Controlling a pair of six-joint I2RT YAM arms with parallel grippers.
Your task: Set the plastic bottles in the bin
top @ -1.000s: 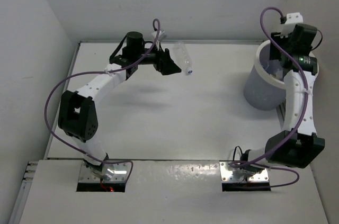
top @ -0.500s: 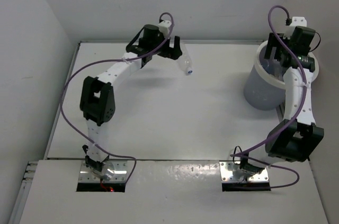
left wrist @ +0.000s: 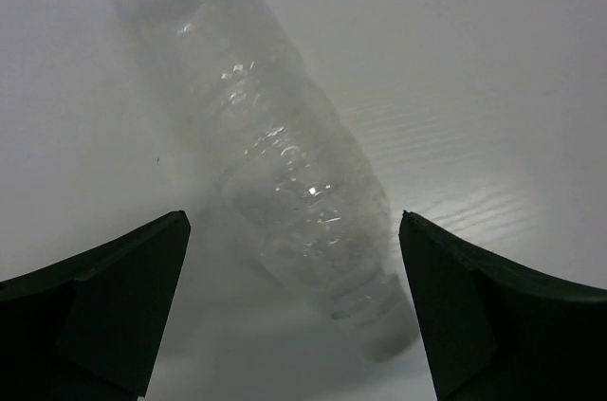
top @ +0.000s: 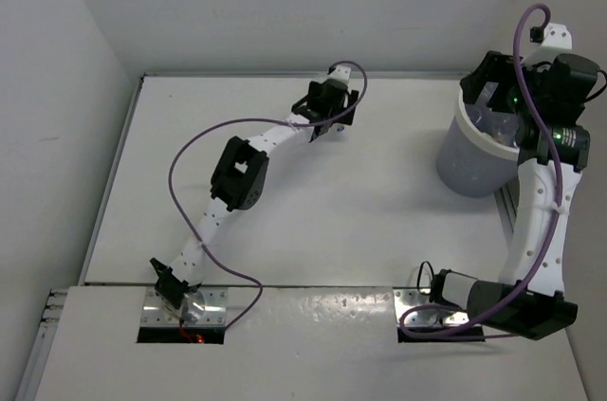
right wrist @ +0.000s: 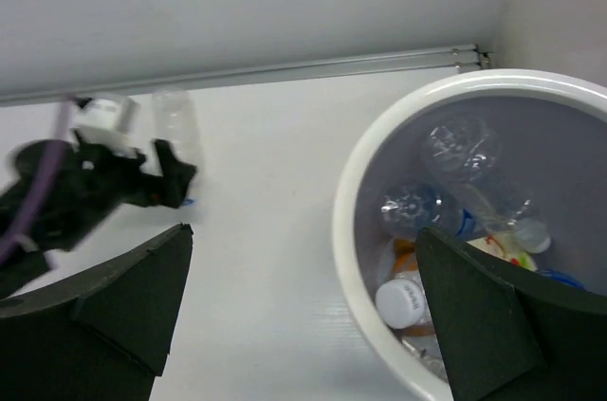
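Note:
A clear plastic bottle [left wrist: 275, 154] lies on the table between the spread fingers of my left gripper [left wrist: 294, 325], its cap end toward the camera, with neither finger touching it. In the top view my left gripper [top: 331, 109] at the far middle covers that bottle. The right wrist view shows the same bottle [right wrist: 176, 121] beside the left gripper [right wrist: 133, 183]. The bin [top: 471, 156] stands at the far right. My right gripper [top: 493, 88] hangs open and empty above its rim [right wrist: 353, 183]. Inside lie several bottles [right wrist: 417, 207], one with a white cap [right wrist: 403, 301], and an orange one [right wrist: 406, 254].
A metal strip [right wrist: 313, 67] runs along the table's far edge where it meets the back wall. The side wall stands close behind the bin on the right. White tabletop [top: 360, 202] stretches between the two arms.
My right gripper has opened above the bin and risen. The left arm has stretched out to the right, bringing its open gripper down over the lying bottle.

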